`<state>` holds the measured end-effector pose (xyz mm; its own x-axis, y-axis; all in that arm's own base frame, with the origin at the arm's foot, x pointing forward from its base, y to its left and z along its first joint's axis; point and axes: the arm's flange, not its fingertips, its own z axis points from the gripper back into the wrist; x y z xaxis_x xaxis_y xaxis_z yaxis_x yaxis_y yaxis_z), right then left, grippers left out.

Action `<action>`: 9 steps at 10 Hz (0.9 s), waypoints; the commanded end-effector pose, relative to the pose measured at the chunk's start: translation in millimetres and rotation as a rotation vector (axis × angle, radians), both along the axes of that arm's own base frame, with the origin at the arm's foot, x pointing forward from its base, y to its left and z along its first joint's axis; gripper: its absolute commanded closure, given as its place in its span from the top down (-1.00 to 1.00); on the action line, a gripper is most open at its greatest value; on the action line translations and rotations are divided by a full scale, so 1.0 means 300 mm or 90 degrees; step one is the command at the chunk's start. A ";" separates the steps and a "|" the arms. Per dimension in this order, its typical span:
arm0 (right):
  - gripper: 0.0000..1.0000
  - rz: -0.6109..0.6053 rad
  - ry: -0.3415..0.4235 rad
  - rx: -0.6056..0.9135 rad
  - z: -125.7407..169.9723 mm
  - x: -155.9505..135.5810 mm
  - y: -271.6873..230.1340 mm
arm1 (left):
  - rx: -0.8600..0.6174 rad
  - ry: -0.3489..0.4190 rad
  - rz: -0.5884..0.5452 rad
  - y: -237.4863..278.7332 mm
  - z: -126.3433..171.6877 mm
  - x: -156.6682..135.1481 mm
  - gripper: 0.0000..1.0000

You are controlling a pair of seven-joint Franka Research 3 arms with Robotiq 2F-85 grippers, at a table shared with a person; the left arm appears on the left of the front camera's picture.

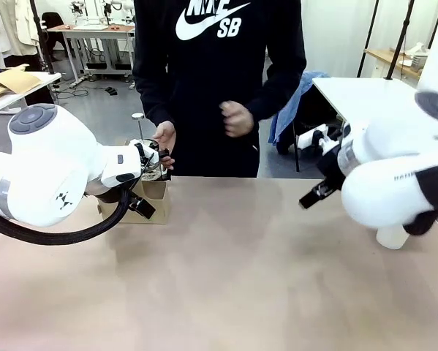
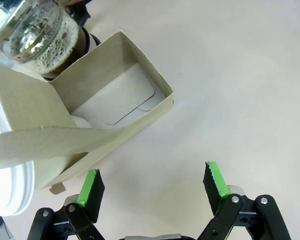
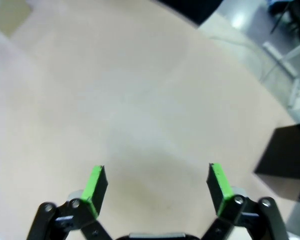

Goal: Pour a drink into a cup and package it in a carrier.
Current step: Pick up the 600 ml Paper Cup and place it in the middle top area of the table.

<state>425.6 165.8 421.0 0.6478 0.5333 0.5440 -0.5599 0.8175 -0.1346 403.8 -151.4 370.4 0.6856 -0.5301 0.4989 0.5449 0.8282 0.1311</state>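
Observation:
In the left wrist view the brown cardboard carrier (image 2: 114, 107) lies just beyond my open left gripper (image 2: 155, 185), with one open compartment showing a pale floor. Its handle (image 2: 34, 142) crosses the picture's left. My left fingertip (image 2: 92, 187) stands close to the carrier's near wall. The glass jug with the dark, foamy drink (image 2: 39, 37) stands behind the carrier. A white round cup rim (image 2: 7, 185) shows at the left edge. From the front the carrier (image 1: 151, 196) sits beside my left arm, and a person's hand (image 1: 164, 137) is at the jug. My right gripper (image 3: 157, 185) hangs open over bare table.
A person in a black hoodie (image 1: 219, 80) stands at the far side, the other hand (image 1: 237, 118) held in the air. A white cup (image 1: 393, 235) stands under my right arm. A black box (image 3: 285, 160) lies at the right of the right wrist view.

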 end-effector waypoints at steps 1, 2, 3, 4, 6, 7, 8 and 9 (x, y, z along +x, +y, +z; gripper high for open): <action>1.00 0.031 0.023 0.032 0.229 0.116 -0.099 | 0.000 0.000 0.000 0.000 0.000 0.000 1.00; 1.00 0.055 0.034 0.054 0.309 0.148 -0.149 | 0.000 0.000 0.000 0.000 0.000 0.000 1.00; 1.00 0.077 0.037 0.081 0.372 0.154 -0.240 | 0.000 0.000 0.000 0.000 0.000 0.000 1.00; 1.00 0.148 0.041 0.112 0.430 0.139 -0.394 | 0.000 0.000 0.000 0.000 0.000 0.000 1.00; 1.00 0.202 -0.012 0.184 0.457 0.092 -0.642 | 0.000 0.000 0.000 0.000 0.000 0.000 1.00; 1.00 0.227 -0.025 0.227 0.430 0.063 -0.783 | 0.000 0.000 0.000 0.000 0.000 0.000 1.00; 1.00 0.256 -0.037 0.289 0.387 0.045 -0.923 | 0.000 0.000 0.000 0.000 0.000 0.000 1.00; 1.00 0.295 -0.060 0.322 0.308 0.025 -1.054 | 0.000 0.000 0.000 0.000 0.000 0.000 1.00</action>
<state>418.6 -125.6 541.0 0.3736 0.4332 0.8202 -0.8288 0.5530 0.0854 403.8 -151.6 370.4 0.6853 -0.5305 0.4989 0.5450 0.8280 0.1318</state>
